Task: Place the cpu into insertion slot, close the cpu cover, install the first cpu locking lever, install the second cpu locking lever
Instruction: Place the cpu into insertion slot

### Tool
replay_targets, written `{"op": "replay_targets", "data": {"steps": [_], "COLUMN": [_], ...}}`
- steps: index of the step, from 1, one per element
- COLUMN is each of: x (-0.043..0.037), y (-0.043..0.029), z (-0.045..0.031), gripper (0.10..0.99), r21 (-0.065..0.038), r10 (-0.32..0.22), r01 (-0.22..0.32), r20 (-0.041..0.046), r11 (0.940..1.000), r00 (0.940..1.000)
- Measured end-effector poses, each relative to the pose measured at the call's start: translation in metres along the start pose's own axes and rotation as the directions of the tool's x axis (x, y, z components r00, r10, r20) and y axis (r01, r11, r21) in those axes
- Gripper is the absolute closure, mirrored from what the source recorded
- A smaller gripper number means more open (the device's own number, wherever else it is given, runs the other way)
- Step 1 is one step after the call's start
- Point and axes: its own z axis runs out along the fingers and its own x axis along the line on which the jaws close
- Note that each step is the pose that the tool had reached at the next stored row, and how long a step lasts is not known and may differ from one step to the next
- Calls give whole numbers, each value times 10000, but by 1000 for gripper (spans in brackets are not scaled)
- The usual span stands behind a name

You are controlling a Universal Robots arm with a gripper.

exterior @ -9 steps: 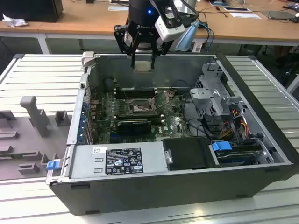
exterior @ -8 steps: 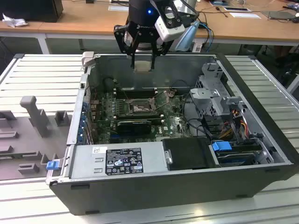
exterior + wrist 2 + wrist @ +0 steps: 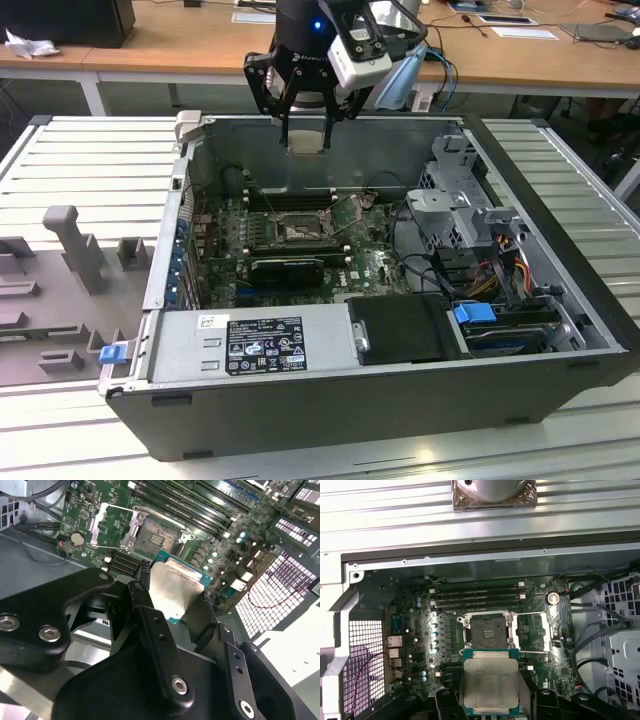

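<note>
My gripper (image 3: 305, 128) hangs above the open computer case, shut on the cpu (image 3: 305, 140), a pale silvery square chip with a green edge. In both wrist views the cpu (image 3: 490, 687) (image 3: 172, 587) sits between the black fingers (image 3: 142, 587). The insertion slot (image 3: 487, 632) (image 3: 152, 540) (image 3: 298, 232) lies bare on the green motherboard, below the chip and well apart from it. The cpu cover (image 3: 532, 630) (image 3: 107, 525) is swung open beside the slot, with a thin wire lever (image 3: 535, 652) along it.
Dark memory slots (image 3: 477, 597) run along both sides of the socket. A black ribbed bar (image 3: 288, 270), a power supply (image 3: 250, 345) and a drive cage (image 3: 460, 190) with cables sit inside the case. A grey fixture (image 3: 70, 250) stands at the exterior view's left.
</note>
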Motion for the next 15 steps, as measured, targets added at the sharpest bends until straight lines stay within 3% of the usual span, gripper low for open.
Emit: {"op": "replay_targets", "data": {"steps": [15], "x": [-1], "y": [-3], "z": [33], "gripper": [557], "r21": [-7], "r10": [338], "r01": [-338], "r20": [24], "r11": [9994], "r00": [9994]}}
